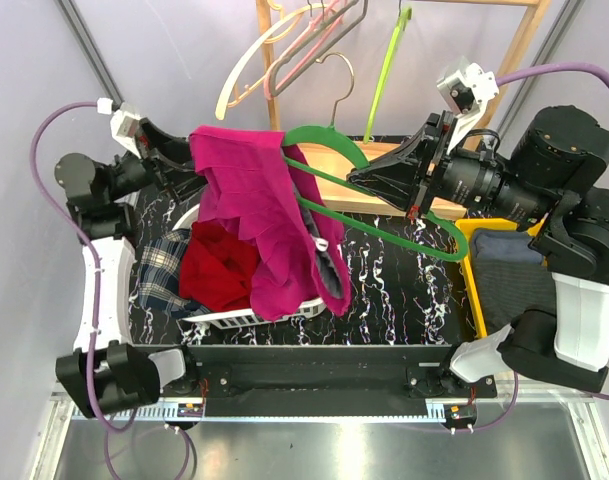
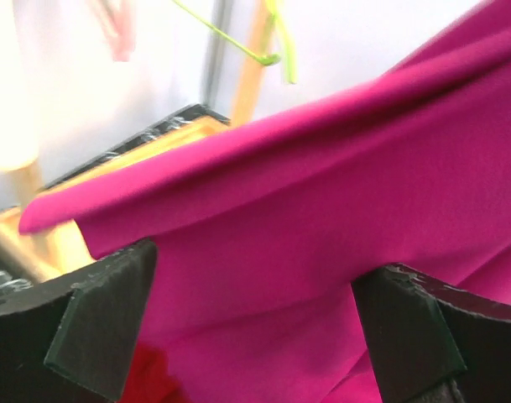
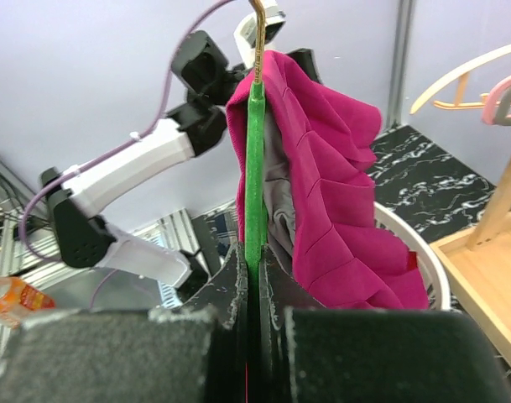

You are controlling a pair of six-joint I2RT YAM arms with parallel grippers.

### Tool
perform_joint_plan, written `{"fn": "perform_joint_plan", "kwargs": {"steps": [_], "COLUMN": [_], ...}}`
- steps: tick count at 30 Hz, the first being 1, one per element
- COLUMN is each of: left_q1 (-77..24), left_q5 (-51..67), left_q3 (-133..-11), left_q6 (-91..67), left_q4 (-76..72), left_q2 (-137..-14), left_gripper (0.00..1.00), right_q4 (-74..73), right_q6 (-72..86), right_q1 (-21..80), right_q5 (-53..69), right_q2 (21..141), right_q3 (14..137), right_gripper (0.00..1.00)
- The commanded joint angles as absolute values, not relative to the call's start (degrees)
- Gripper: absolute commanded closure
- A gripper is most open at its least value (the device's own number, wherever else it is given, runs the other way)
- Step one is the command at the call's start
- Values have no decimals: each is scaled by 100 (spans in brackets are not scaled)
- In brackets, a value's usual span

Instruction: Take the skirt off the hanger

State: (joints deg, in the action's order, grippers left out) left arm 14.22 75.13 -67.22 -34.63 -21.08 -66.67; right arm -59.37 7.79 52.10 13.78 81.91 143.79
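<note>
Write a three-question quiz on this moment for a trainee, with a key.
1. True or false: the magenta skirt is fully off the green hanger.
2. What does the right end effector clamp? A) the green hanger B) the magenta skirt only C) nothing
3. Fill in: the left end effector has its fingers ___, with skirt cloth showing between them.

Key: 1 false, the skirt hangs draped on the hanger; 2 A; 3 open.
</note>
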Motion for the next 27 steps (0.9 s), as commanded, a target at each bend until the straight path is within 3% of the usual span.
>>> {"fn": "perform_joint_plan", "kwargs": {"steps": [1,2,4,5,7,13,23,27], "left_q1": [1003,819,704,686,685,1343,3970,4333], "left_q5": [7900,7962,8077,8112,8357,8604,8947,8982], "left_q3": [-6557,-6609,-6837,-6881,-7048,-7215,-8042,-8252], "left_q6": [-6321,-7068,-7075,-7249,-7373,-7989,-8183,-8769], "left_q4": [-5758,-6392,-6117,-6222,-6275,-6794,-7022,-7758], "left_q2": [-7039,-7214,-7260,-7321,-7391,-7480,-7813,-8112], "left_gripper": [14,23,55,81,96,97,95,94], "right_q4": [-4694,-4676,-4685,-4676,-4693,-5053,-5941,-6187], "right_q6": [1028,1028,993,976,906,634,387,439], "right_q1": [5203,5203,5203,5203,5203,5203,5203,5203], "right_q5": [1802,1819,1750,1706,1583,1091,-139,-579], "right_q2": [8060,8051,8025,8007,7937,7708,6638,6311], "right_q3": [14415,14327,14256,14204,14133,14238,13773,13570], "right_gripper": [100,100,100,100,100,100,100,100]}}
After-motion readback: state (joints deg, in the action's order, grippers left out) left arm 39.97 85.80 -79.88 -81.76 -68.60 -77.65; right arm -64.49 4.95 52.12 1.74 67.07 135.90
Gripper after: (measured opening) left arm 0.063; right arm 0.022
